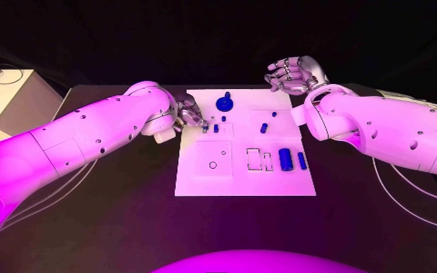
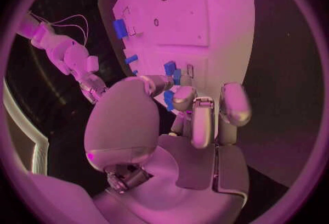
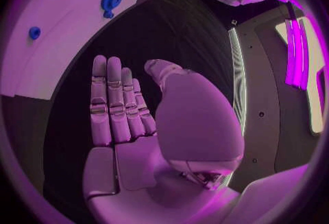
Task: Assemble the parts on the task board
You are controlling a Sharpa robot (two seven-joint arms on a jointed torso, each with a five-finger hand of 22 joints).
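Mid-task: loose parts (image 1: 286, 159) lie on the board (image 1: 244, 184); left robot hand (image 1: 189, 115) pinches one, right robot hand (image 1: 293, 74) spread, holding nothing.

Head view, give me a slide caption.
Left hand works at the task board edge; right hand hovers open beyond its far corner.

Overhead head view, two close wrist views, shared task board (image 1: 244, 178)

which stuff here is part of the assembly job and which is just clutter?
Job:
task board
round blue part
blue cylinder
small blue part
left hand, fingers over the board's edge
right hand, open, off the board

Not job:
white box at the table's left
cables by the right arm
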